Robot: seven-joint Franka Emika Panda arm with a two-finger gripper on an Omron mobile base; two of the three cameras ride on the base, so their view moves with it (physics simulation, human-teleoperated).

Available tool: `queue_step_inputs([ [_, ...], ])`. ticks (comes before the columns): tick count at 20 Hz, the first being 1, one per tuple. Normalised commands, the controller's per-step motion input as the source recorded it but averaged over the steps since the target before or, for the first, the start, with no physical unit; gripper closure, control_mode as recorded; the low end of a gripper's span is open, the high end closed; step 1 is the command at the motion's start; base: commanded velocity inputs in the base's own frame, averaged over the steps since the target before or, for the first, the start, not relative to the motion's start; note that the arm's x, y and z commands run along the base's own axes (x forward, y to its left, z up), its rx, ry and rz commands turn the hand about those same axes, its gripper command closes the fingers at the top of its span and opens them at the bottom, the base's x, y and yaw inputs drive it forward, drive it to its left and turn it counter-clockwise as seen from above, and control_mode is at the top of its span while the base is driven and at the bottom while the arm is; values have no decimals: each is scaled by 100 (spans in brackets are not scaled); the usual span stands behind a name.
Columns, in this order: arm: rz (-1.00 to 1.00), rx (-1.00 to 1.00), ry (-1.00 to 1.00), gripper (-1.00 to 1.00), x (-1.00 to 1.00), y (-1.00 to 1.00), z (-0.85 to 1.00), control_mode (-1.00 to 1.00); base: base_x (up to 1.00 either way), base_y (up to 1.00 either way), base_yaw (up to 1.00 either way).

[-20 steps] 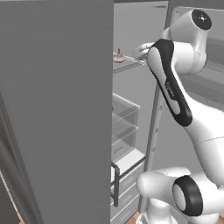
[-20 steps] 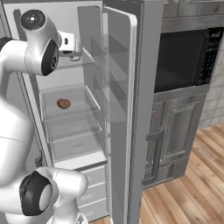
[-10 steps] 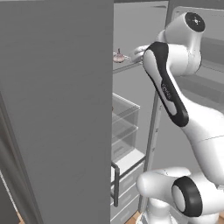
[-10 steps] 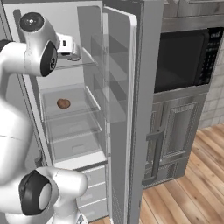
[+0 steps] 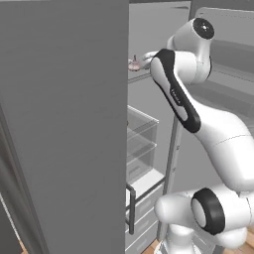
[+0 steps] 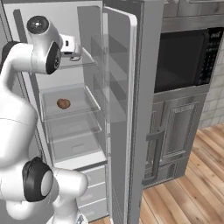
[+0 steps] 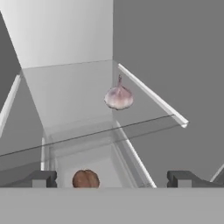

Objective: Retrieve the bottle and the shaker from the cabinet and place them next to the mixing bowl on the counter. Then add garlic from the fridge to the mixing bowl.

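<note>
- The fridge [image 6: 131, 65] stands open.
- The garlic [image 7: 119, 97] sits on a clear top shelf [image 7: 78, 109] inside.
- The gripper [image 7: 111, 178] is near the shelf's edge, fingers wide apart, holding nothing.
- A brown round thing [image 6: 63, 103] lies lower down.

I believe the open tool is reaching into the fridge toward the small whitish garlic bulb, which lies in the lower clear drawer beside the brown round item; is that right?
Not quite: the small whitish garlic bulb sits on the upper clear glass shelf, not in the drawer. The hand view shows it there, with the brown round item alone in the lower clear drawer. The rest holds: the open tool is reaching into the tall grey fridge toward the bulb.
</note>
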Motion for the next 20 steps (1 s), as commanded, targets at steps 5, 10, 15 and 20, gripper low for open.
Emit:
queue_step_inputs([
  [5, 4, 0, 1, -100, 54, -1, 0, -100, 0, 0, 0],
  [10, 2, 0, 0, -100, 45, 0, 0, -100, 0, 0, 0],
  [15, 0, 0, 0, -100, 38, 0, -8, -100, 0, 0, 0],
  [20, 0, 0, 0, -100, 32, 0, -23, -100, 0, 0, 0],
])
